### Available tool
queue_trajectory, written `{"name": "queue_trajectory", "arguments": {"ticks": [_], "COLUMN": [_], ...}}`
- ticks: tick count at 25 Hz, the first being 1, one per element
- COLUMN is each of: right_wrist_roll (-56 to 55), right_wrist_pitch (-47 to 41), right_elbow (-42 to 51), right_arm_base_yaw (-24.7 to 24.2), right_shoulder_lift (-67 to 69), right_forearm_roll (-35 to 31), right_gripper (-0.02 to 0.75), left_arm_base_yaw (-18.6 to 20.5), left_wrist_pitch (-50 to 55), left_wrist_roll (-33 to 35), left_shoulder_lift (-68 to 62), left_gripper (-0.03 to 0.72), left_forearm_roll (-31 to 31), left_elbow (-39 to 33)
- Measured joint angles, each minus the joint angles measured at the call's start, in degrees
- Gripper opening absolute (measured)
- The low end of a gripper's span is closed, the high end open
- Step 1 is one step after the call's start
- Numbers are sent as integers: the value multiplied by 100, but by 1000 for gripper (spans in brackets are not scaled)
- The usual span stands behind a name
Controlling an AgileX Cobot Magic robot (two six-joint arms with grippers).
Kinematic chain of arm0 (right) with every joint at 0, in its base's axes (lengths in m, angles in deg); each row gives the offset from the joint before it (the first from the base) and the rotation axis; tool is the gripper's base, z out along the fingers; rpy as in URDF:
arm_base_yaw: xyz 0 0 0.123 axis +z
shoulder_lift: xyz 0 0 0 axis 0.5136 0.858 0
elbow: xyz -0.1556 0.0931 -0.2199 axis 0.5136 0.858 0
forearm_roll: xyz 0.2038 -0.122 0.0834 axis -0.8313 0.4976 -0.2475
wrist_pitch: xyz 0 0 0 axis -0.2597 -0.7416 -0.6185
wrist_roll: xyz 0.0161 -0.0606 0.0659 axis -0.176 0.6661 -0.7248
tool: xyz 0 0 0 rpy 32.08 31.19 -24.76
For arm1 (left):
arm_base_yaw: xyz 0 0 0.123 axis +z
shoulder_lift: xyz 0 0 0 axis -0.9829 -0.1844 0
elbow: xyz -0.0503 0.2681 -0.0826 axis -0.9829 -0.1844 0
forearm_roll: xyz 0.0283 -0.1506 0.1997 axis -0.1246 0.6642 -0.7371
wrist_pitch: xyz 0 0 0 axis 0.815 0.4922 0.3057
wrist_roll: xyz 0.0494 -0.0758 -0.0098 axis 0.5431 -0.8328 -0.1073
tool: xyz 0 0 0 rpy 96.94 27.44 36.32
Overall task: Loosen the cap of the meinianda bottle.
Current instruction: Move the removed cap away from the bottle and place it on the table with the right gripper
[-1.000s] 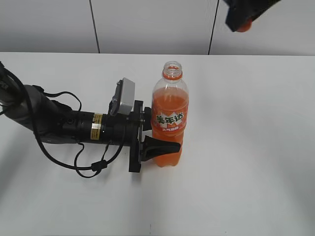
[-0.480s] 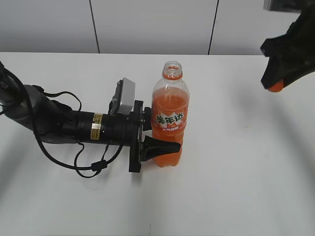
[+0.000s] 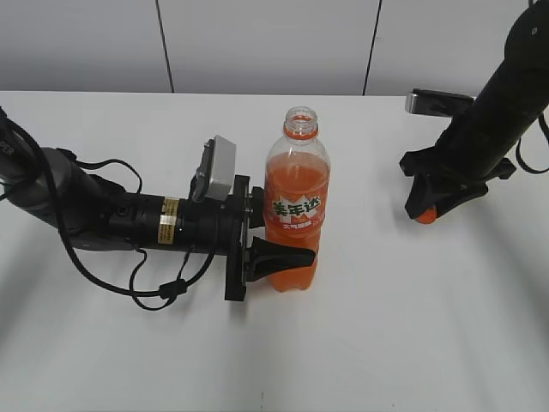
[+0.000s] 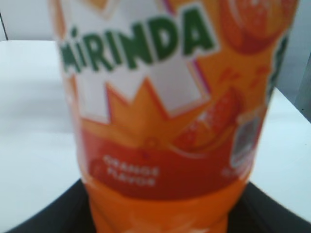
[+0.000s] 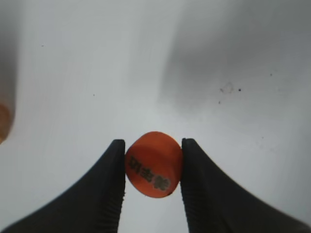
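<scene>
- The meinianda bottle (image 3: 296,210) is clear smooth plastic filled with orange drink, standing upright near the middle of the white table (image 3: 412,326); its neck is open, with no cap on it
- Its glossy orange label carries white and green characters; the left wrist view shows green Latin lettering on a jagged white patch
- The left gripper (image 3: 283,257), matte black, lies on its side at 9 o'clock of the bottle, its 2 jaws clasping the bottle's lower body
- The cap (image 5: 154,164) is a small round orange disc with dark print on top, pinched between the 2 black fingers of the right gripper (image 3: 426,210) at 3 o'clock of the bottle, close above the table
- Since 1 second ago the right arm has dropped from the top edge to table level; bottle and left arm unchanged
</scene>
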Motion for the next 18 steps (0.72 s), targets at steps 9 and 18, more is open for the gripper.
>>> {"name": "queue_trajectory", "arguments": {"ticks": [9,18], "right_wrist_roll": [34,29], "right_wrist_pitch": [695,814], "right_elbow": [23,23], "right_arm_base_yaw": [0,0], "right_shoulder_lift": [504,666], "right_forearm_roll": [-14,97], "right_gripper": [261,266], "left_arm_base_yaw": [0,-7], "left_wrist_pitch": [6,18], "left_wrist_roll": [0,0], "left_shoulder_lift": [0,6], "left_gripper": [403,403], "left_forearm_roll": [20,31], "left_elbow": [0,0]}}
